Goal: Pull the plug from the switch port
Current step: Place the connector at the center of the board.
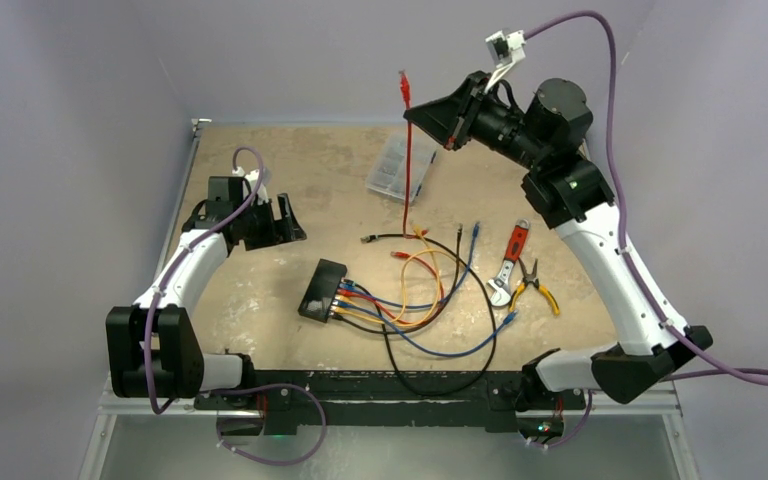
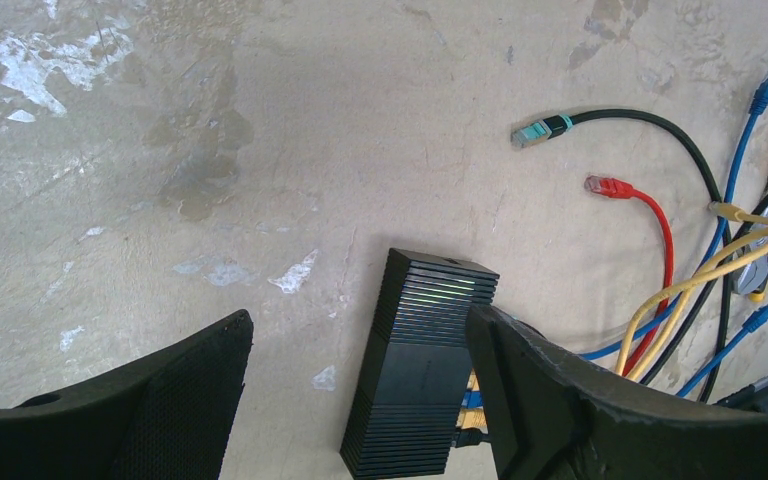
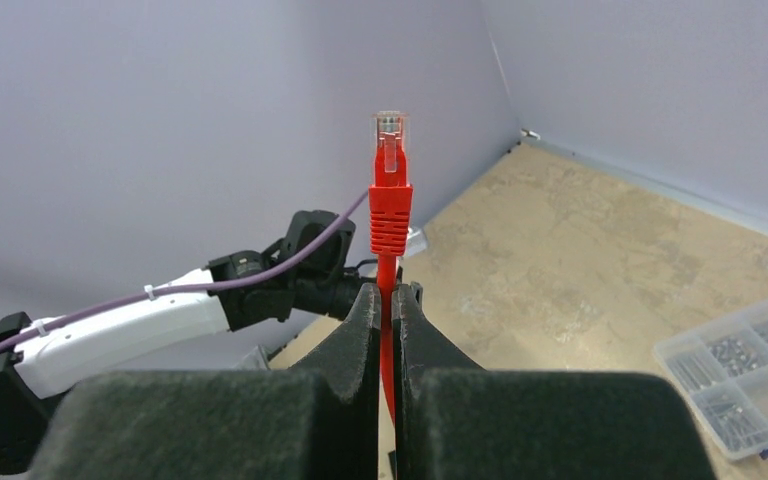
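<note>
The right jaws are clenched on the red cable (image 1: 407, 170) just below its plug (image 3: 391, 170), raised well above the switch (image 1: 321, 290), which lies on the surface (image 1: 250, 295) near the released left jaws

- Top camera is looking down from far above the switch (image 1: 322, 290).
- Left wrist camera is looking down close over the same switch (image 2: 420, 380).
- Right wrist camera is facing sideways, high beyond it.

Soft, even overhead light leaves only a faint shadow beside the small flat black ribbed switch box (image 2: 415, 390), whose top shows a pale glint. The right wrist's near black padded fingers (image 3: 210, 420) are blurred; the red clear-tipped plug (image 3: 391, 180) is sharp.
</note>
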Robot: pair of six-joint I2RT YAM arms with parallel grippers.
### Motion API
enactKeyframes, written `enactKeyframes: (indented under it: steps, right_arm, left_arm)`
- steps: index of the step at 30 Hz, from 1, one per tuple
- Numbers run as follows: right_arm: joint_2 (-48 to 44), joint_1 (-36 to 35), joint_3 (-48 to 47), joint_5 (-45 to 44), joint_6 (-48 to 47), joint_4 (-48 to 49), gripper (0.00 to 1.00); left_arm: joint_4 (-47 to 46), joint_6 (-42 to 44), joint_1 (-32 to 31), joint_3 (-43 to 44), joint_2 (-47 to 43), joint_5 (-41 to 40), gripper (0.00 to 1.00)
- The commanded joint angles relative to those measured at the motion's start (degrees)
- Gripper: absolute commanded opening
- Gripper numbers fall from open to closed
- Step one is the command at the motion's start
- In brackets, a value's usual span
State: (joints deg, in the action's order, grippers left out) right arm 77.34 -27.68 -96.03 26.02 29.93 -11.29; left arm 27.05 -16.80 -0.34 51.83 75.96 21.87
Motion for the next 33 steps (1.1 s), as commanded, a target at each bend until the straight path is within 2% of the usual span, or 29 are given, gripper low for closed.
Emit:
enactKeyframes:
  steps: [1, 9, 16, 28, 33]
  right_arm:
    - [-2.05, 0.20, -4.35, -1.99, -1.26, 0.85, 0.00]
    - [-5.18, 0.27, -4.71, -2.95, -1.57, 3.11, 0.00]
    - [-3.83, 0.33, -5.10, -8.36, -4.51, -1.26, 0.00]
    - [0.65, 1.02, 2.74, -13.41, -7.49, -3.79, 0.00]
    - [2.53, 5.83, 6.49, -10.70, -6.03, -2.52, 0.00]
  left_arm:
    - [-1.39, 1.11, 0.34, 0.01, 0.02, 0.81, 0.79]
    - [-1.36, 1.15, 0.34, 0.03, 0.54, 0.89, 0.79]
    - [-1.33, 1.15, 0.34, 0.09, 0.42, 0.90, 0.79]
    - [-1.24, 1.20, 0.34, 0.06, 0.43, 0.83, 0.79]
    - [-1.23, 1.20, 0.34, 0.07, 0.52, 0.84, 0.79]
